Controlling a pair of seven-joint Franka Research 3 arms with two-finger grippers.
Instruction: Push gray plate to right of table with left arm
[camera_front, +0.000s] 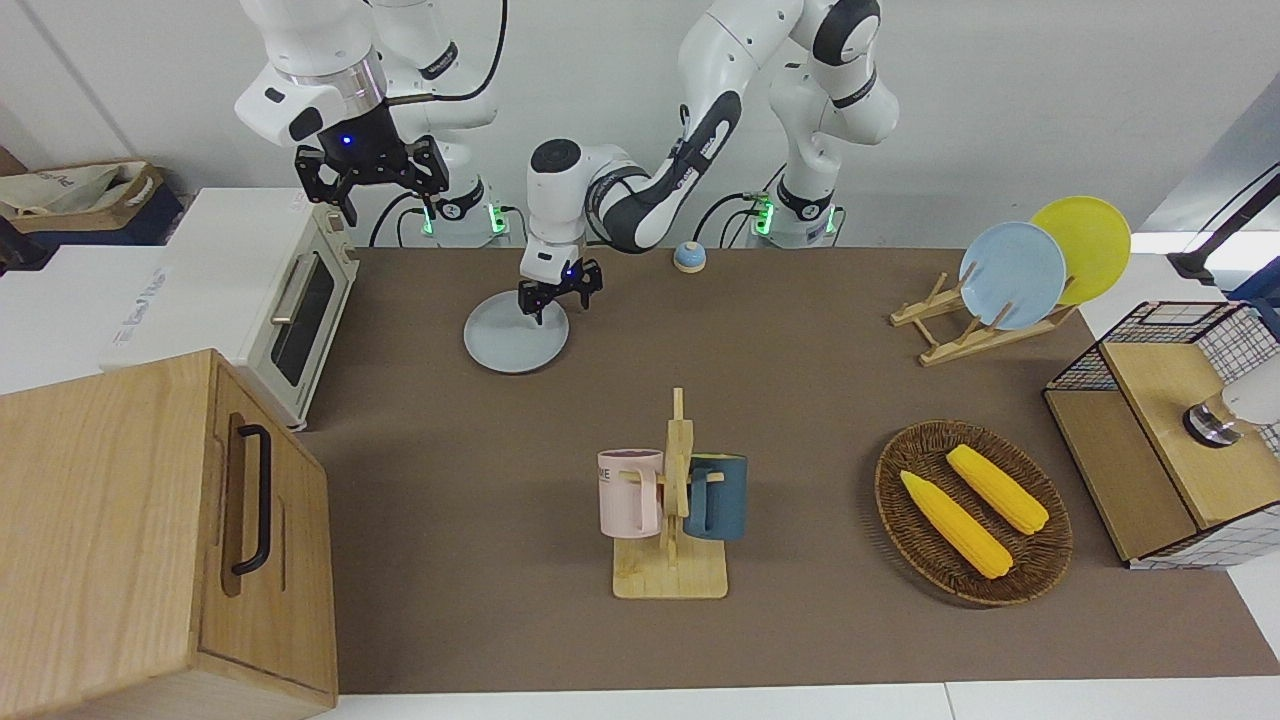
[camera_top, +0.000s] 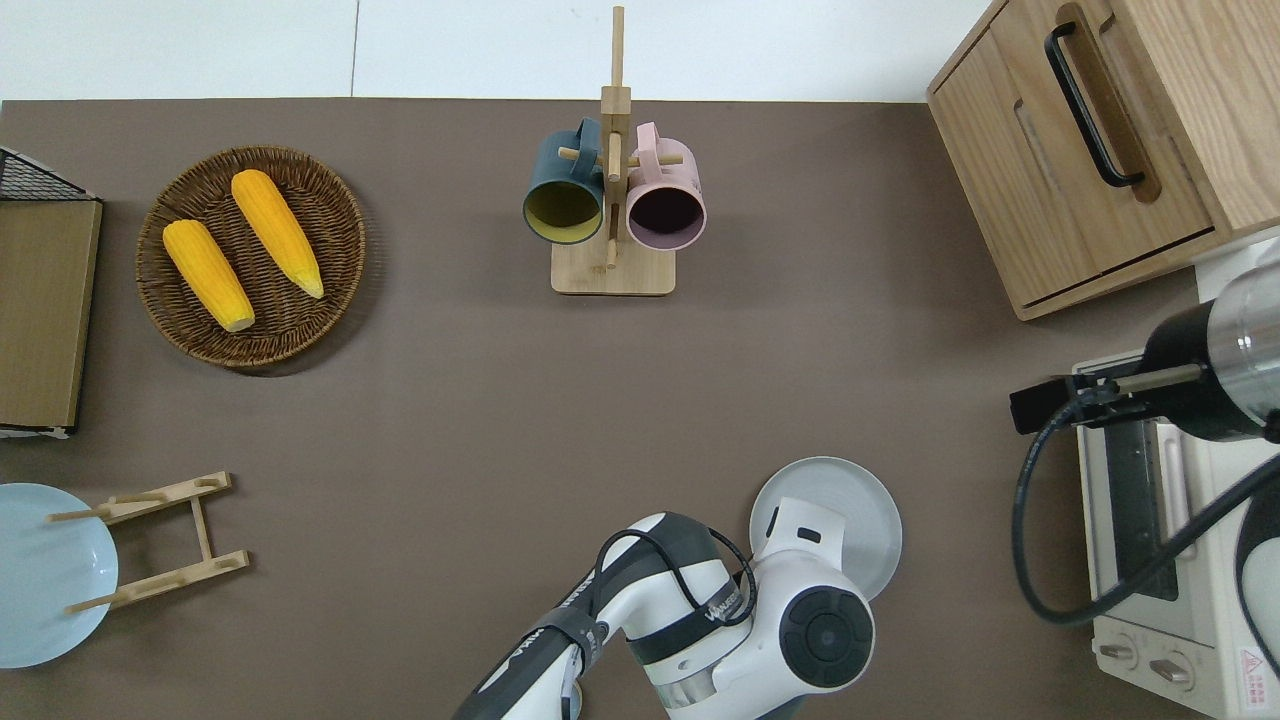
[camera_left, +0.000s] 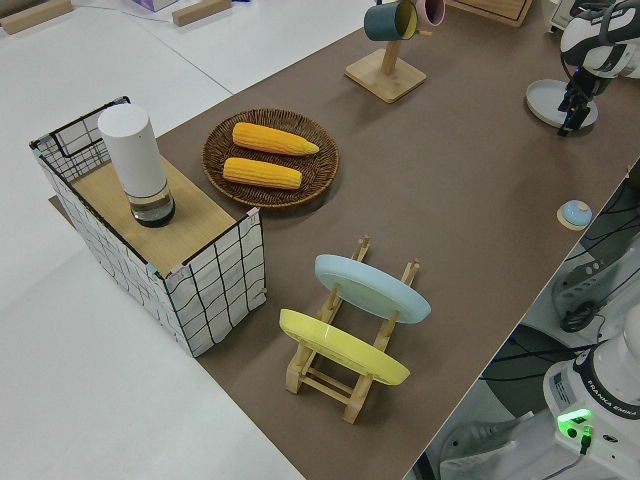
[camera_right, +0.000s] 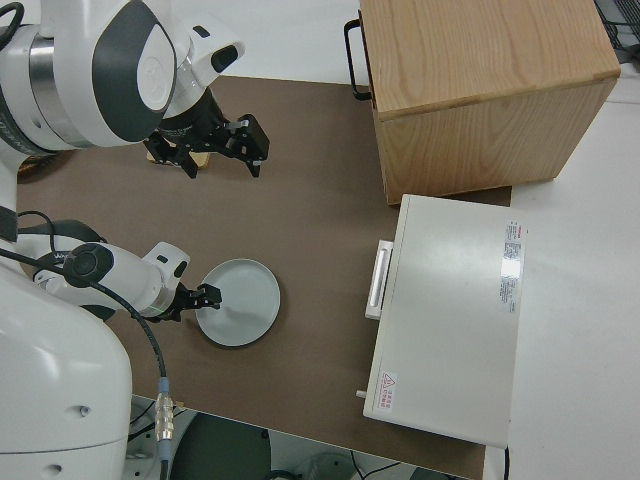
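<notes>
In the front view, the gray plate (camera_front: 514, 339) lies flat on the table (camera_front: 800, 400), toward the right arm's end and near the edge closest to the robots, just beside the toaster oven (camera_front: 290, 305). The left gripper (camera_front: 558, 298) hangs over the plate's rim on the side nearest the robots, its two fingers spread apart with nothing between them; whether a fingertip touches the plate cannot be told here. The right gripper (camera_front: 372, 175), its fingers also spread and empty, belongs to the parked right arm.

In the overhead view, the left arm (camera_top: 720, 610) covers the near part of the gray plate (camera_top: 850, 495), and its gripper is hidden under the wrist. The mug rack (camera_top: 612, 215) stands farther from the robots, and the wicker basket (camera_top: 345, 250) with two corn cobs (camera_top: 240, 248) lies toward the left arm's end of the table.

In the left side view, the gray plate (camera_left: 551, 100) is seen small and distant, with the left gripper (camera_left: 572, 110) at its rim; the finger gap cannot be made out. Nearby are the dish rack (camera_left: 345, 365) holding the sky-blue plate (camera_left: 370, 287) and the yellow plate (camera_left: 340, 347).

In the right side view, the left gripper (camera_right: 200, 298) sits at the edge of the gray plate (camera_right: 245, 305), fingers open and gripping nothing. The plate lies between that gripper and the toaster oven (camera_right: 450, 320). The right gripper (camera_right: 218, 145) is open and empty.
</notes>
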